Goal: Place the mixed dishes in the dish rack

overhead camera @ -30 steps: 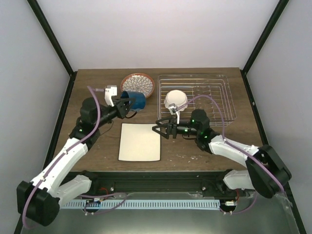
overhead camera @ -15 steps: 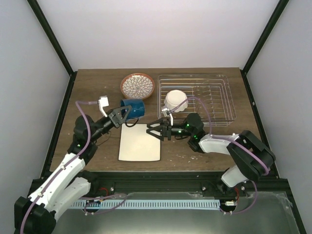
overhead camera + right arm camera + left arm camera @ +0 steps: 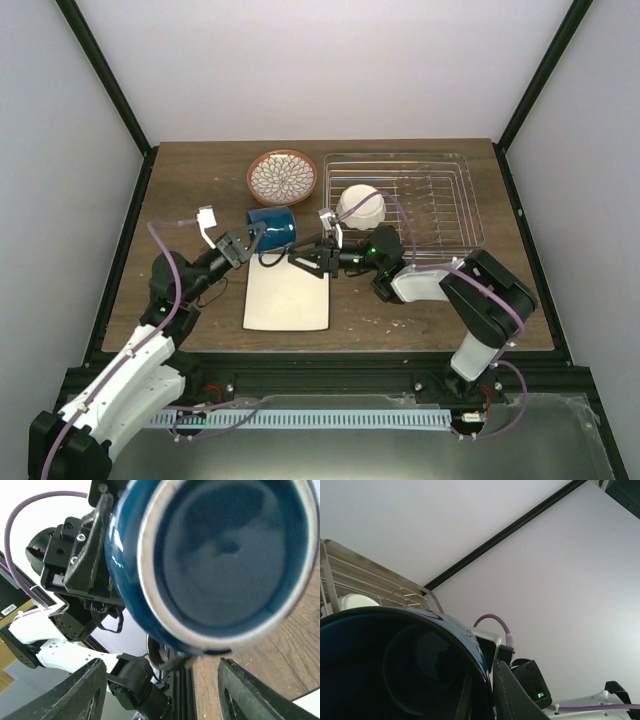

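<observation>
Mug (image 3: 272,226), cropped in both wrist views, clenched by left jaws; right jaws spread, empty.

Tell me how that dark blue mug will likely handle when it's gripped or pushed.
The glossy dark blue glazed mug looks slick, so it may slip in the grip of the left pincer. It seems ceramic: probably rigid, heavyish and chippable if dropped. Turned sideways as now, its round body would likely roll if released.
</observation>
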